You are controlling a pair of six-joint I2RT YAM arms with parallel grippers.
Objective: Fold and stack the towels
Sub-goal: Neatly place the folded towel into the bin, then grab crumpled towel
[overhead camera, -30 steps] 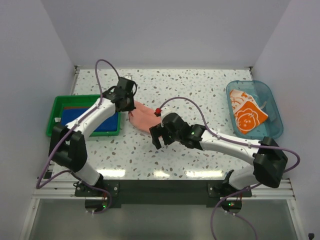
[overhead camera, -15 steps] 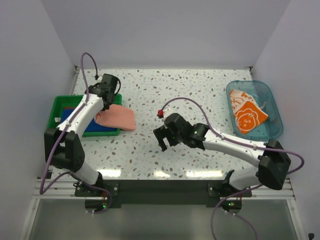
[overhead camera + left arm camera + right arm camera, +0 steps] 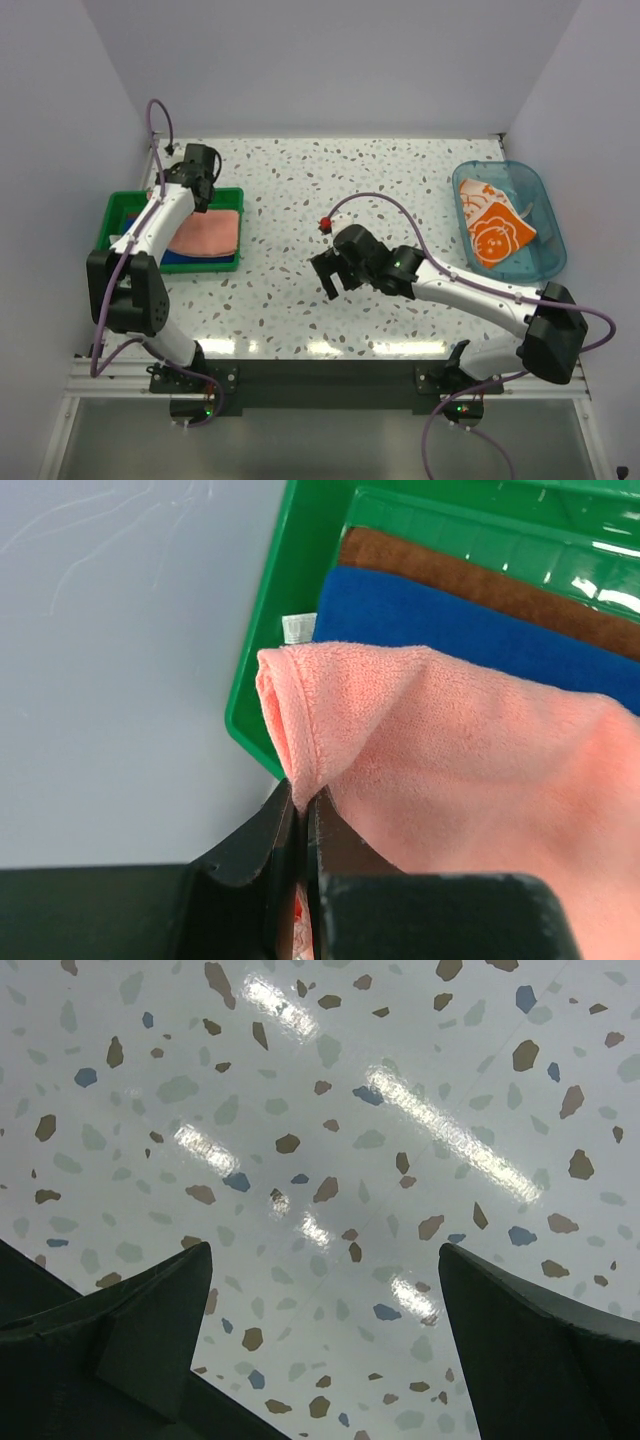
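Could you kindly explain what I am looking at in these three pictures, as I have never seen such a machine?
Two robot arms are bolted to a speckled table. One picture looks down from above; the other two come from cameras on each wrist. The left claw pinches a pink towel over a green tray holding a blue towel and a brown towel. The right claw hangs open, empty, above the table. An orange towel lies in a clear blue tub.

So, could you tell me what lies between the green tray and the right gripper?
Only bare speckled table lies between the green tray and the right gripper, as the top view shows.
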